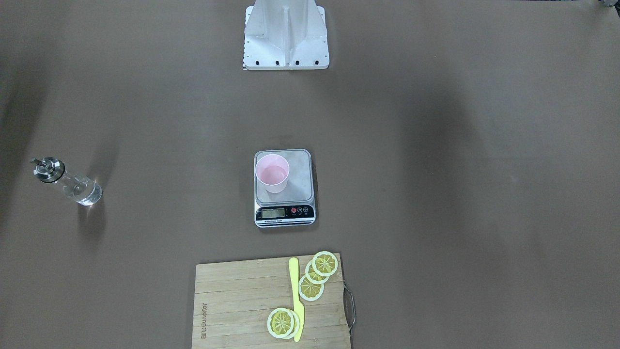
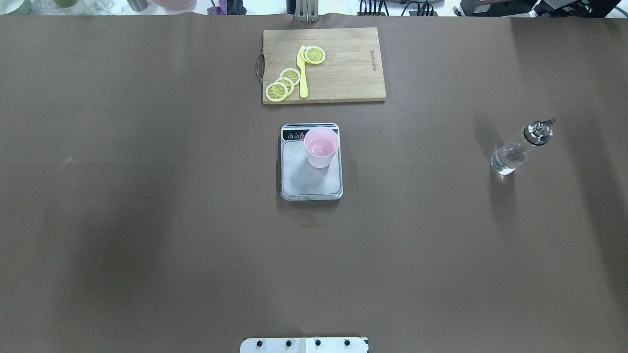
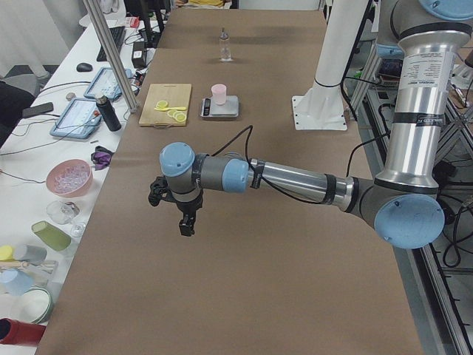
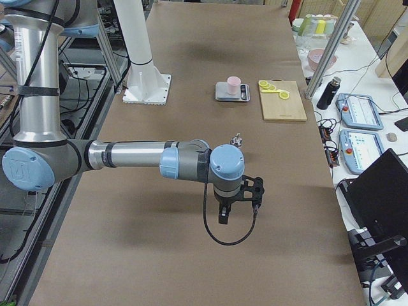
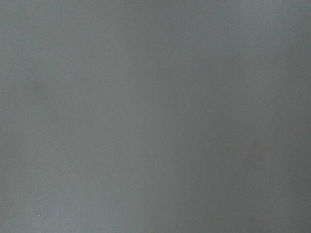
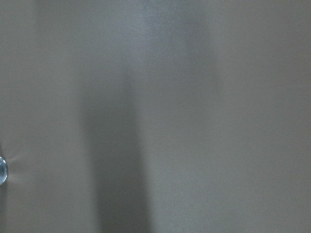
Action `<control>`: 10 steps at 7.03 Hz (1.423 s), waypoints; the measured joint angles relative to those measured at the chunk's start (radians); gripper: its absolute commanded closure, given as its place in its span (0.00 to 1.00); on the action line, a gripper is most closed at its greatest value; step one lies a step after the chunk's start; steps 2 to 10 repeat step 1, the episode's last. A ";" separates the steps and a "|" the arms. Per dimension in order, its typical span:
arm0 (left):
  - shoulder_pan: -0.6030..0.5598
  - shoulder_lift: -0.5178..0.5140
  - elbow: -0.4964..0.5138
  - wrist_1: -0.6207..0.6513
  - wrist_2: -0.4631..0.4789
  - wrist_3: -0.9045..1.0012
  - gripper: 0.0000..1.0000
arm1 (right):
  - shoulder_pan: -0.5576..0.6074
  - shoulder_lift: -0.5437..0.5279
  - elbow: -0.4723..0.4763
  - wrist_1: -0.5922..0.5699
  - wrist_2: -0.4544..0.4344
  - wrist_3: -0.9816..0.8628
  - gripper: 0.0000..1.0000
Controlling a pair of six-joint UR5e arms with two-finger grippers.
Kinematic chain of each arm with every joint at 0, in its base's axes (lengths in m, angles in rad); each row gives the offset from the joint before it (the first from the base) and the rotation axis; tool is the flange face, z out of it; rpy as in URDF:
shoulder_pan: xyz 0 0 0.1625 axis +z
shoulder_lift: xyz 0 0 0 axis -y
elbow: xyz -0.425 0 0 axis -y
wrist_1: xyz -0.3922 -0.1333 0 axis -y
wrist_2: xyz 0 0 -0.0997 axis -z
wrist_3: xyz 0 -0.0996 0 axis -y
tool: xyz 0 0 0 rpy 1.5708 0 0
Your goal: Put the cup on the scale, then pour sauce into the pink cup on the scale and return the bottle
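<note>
Hanging over the table [image 3: 244, 281], the left tool [image 3: 185, 226] is pointing downward, and I cannot tell whether its fingers are released or clenched. Well apart from this tool, toward the middle of the table, the scale [image 2: 311, 181] is lying flat. The pink cup [image 2: 321, 147] is standing upright on its platform, at the corner near the black display strip, and a little clear sauce [image 1: 273, 173] is showing inside it. Just past the scale, the cutting board [image 2: 343, 73] is carrying lemon slices [image 2: 284, 83] and a yellow knife [image 2: 302, 73]. The bottle [image 2: 519, 147] is standing upright on the table, near the right tool [image 4: 224, 218] but apart from it. This tool is hanging downward too, and I cannot tell if it is released or clenched.
</note>
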 measured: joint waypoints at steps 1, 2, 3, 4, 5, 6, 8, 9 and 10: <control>0.000 0.001 0.000 0.000 0.000 0.000 0.01 | 0.002 0.000 0.002 -0.008 -0.001 -0.007 0.00; 0.000 0.001 0.000 0.000 0.000 0.000 0.01 | 0.002 0.000 0.002 -0.008 -0.001 -0.007 0.00; 0.000 0.001 0.000 0.000 0.000 0.000 0.01 | 0.002 0.000 0.002 -0.008 -0.001 -0.007 0.00; 0.000 0.001 0.000 0.000 0.000 0.000 0.01 | 0.002 0.000 0.002 -0.008 -0.001 -0.007 0.00; 0.000 0.001 0.000 0.000 0.000 0.000 0.01 | 0.002 0.000 0.002 -0.008 -0.001 -0.007 0.00; 0.000 0.001 0.000 0.000 0.000 0.000 0.01 | 0.002 0.000 0.002 -0.008 -0.001 -0.007 0.00; 0.000 0.001 0.000 0.000 0.000 0.000 0.01 | 0.002 0.000 0.002 -0.008 -0.001 -0.007 0.00; 0.000 0.001 0.000 0.000 0.000 0.000 0.01 | 0.002 0.000 0.002 -0.008 -0.001 -0.007 0.00; 0.000 0.001 0.000 0.000 0.000 0.000 0.01 | 0.002 0.000 0.002 -0.008 -0.001 -0.007 0.00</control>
